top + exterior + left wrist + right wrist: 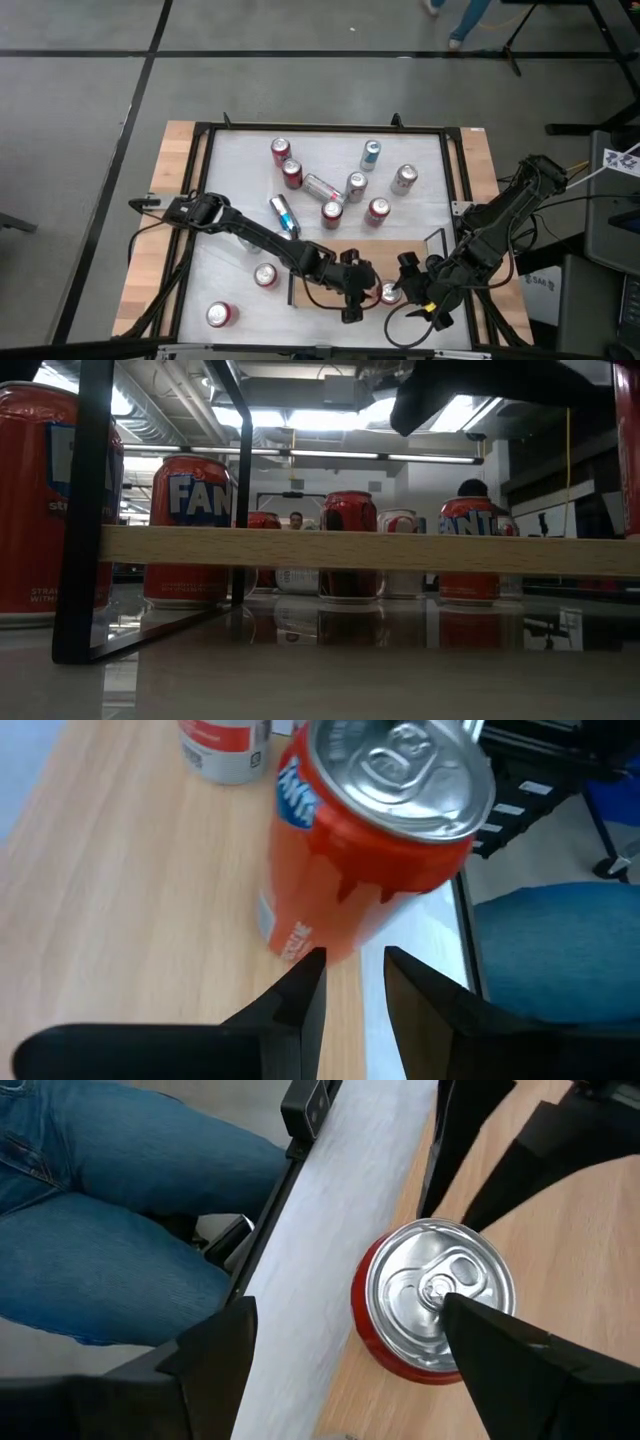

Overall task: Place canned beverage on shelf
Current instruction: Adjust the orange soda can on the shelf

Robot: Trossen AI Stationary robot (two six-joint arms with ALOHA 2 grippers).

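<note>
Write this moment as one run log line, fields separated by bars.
step: can at shelf | can: upright on shelf | left gripper: beside can, nearly shut | right gripper: open around can

Both arms are bunched up at the near edge of the table. Left gripper reaches in from the left, fingers narrowly apart, nothing between them. Right gripper faces it, jaws spread wide.

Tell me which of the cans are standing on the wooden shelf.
One is the red can between the two tools at the table's near edge. Another stands on the shelf beyond it; every other can is on the white tabletop.
</note>
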